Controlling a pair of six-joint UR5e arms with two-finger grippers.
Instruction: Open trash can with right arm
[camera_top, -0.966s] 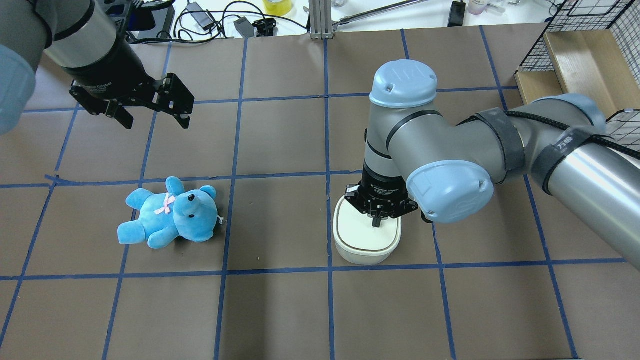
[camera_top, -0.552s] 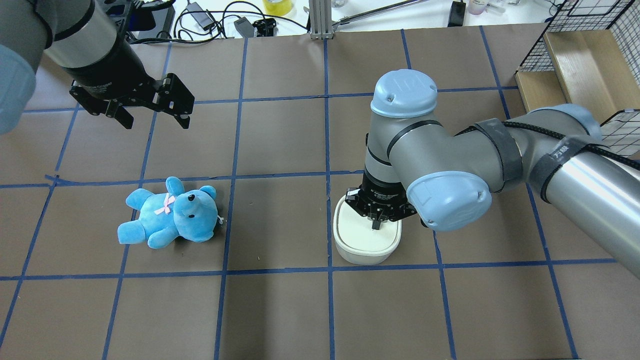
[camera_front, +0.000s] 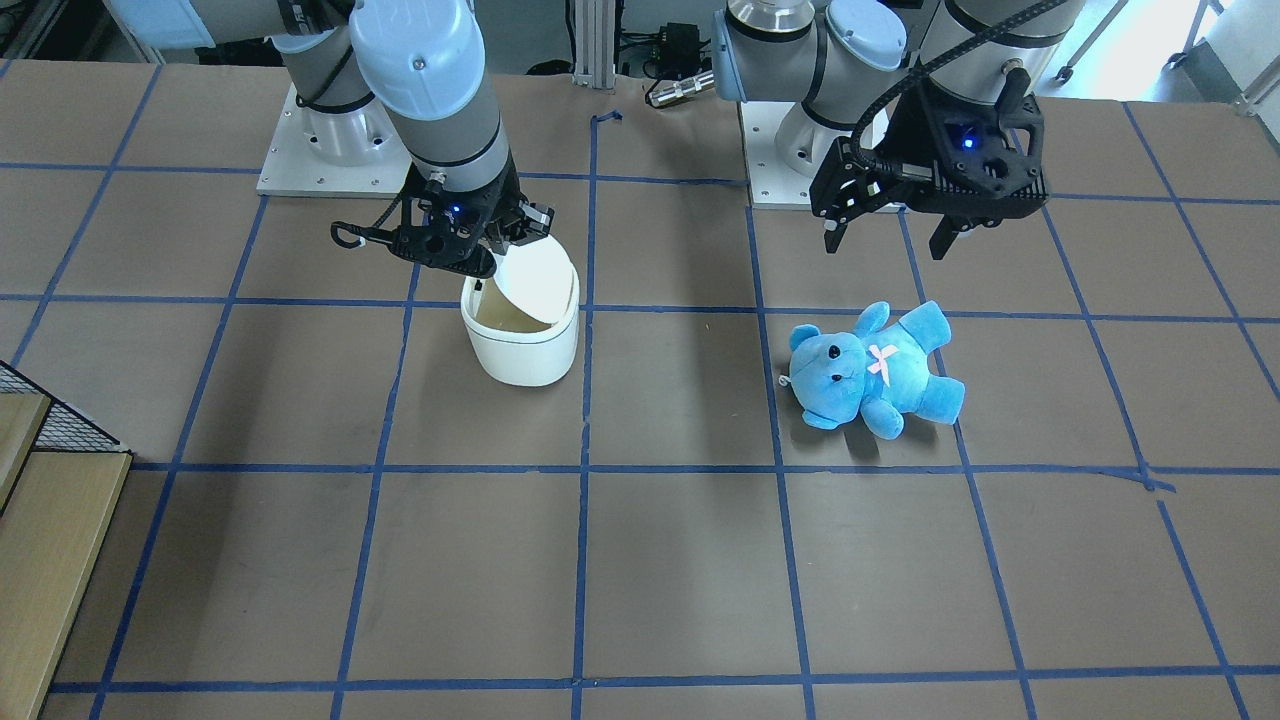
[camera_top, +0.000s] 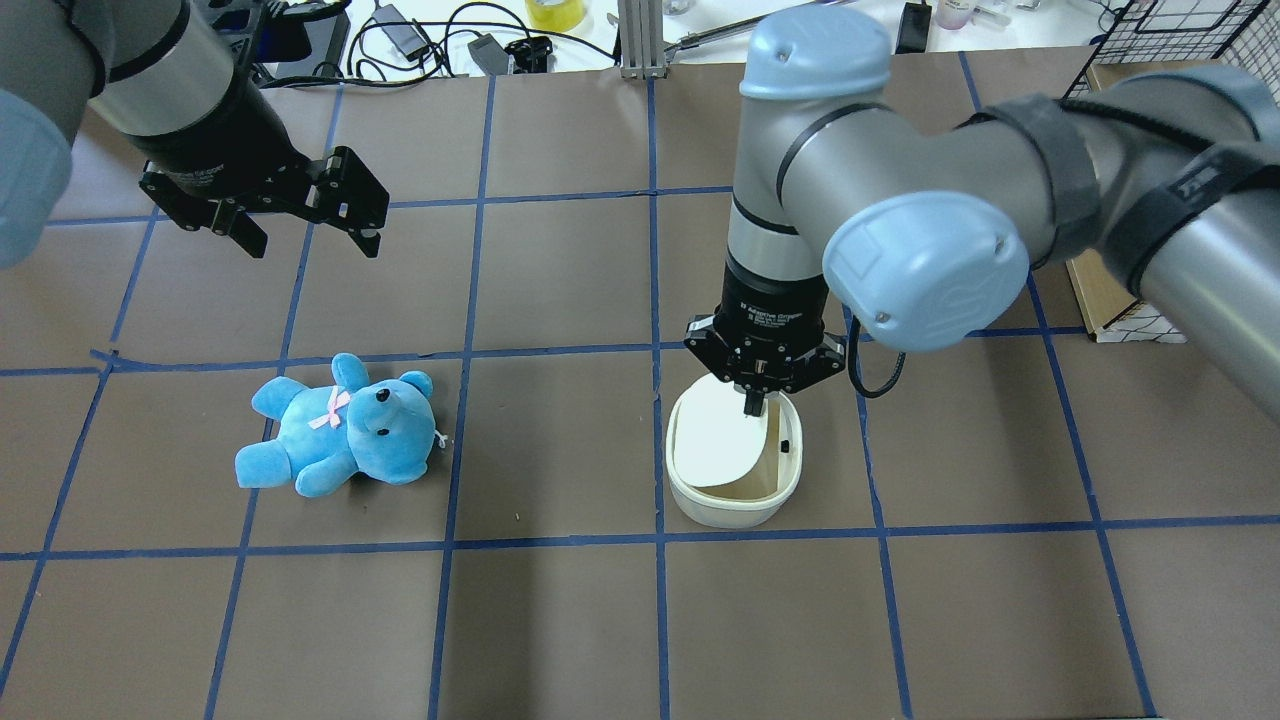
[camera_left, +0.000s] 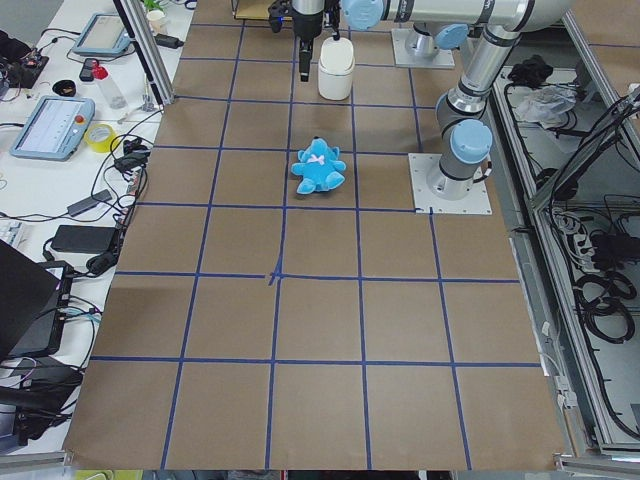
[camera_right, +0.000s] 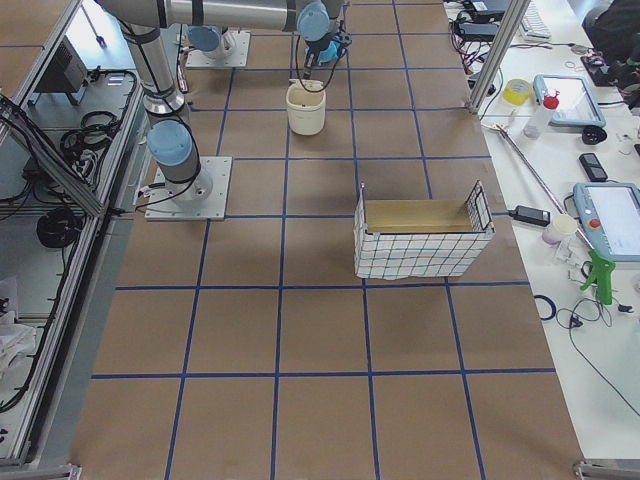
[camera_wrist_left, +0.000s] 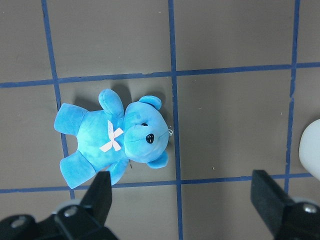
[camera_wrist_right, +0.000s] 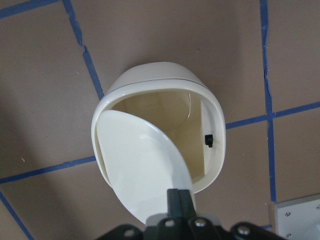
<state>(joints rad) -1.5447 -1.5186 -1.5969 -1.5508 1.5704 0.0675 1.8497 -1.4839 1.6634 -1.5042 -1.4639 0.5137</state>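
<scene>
The white trash can stands on the table right of centre. Its lid is tilted up, and the beige inside shows in the right wrist view. It also shows in the front view. My right gripper is shut, pointing straight down, with its fingertips just over the raised edge of the lid. My left gripper is open and empty. It hovers at the far left above the table, beyond a blue teddy bear.
The teddy bear lies on its back left of the trash can, and the left wrist view looks down on it. A wire basket with wooden boards stands at the back right. Cables and small items lie along the far edge.
My right arm has risen. The lid, flat and closed before, now stands tilted open. The left arm has not moved.
</scene>
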